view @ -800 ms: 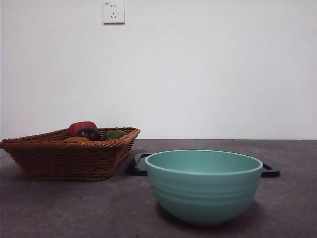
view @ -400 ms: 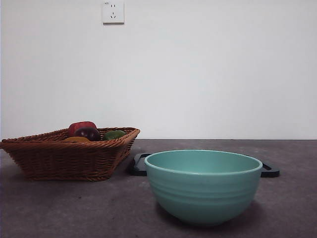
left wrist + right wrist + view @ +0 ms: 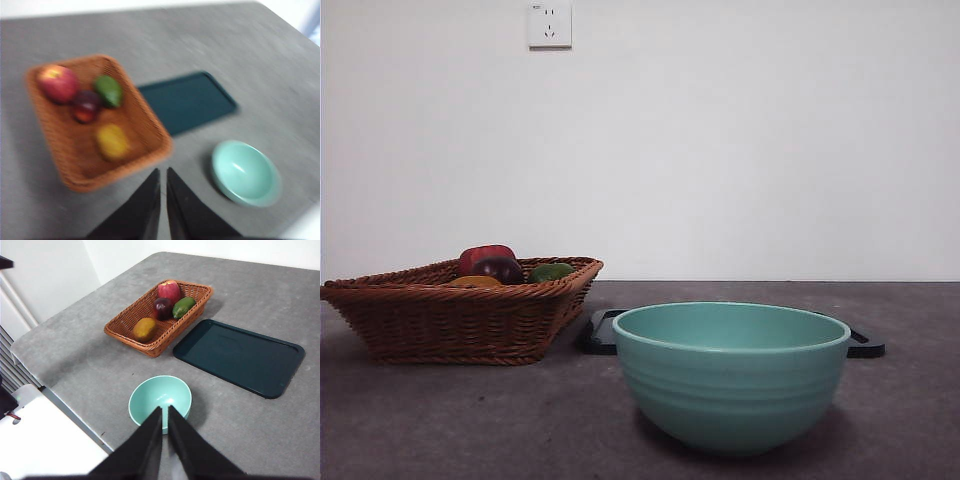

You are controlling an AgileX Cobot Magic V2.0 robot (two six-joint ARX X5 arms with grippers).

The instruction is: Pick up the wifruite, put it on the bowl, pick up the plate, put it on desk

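Both grippers — left [image 3: 161, 175] and right [image 3: 164, 412] — hang high, clenched on nothing. The wifruite [image 3: 144, 329] lies in the basket [image 3: 125, 329] (purple fruit [image 3: 162, 307] close by), so a careless reach risks grabbing the wrong fruit; bowl [image 3: 731, 375] empty.

Even, soft light throughout; left wrist view motion-blurred, other views sharp.

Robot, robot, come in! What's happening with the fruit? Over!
Both grippers, left and right, high above table, jaws shut, empty. Brown-orange oval fruit in brown wicker basket. Mint-green round bowl empty. Nothing blocking.
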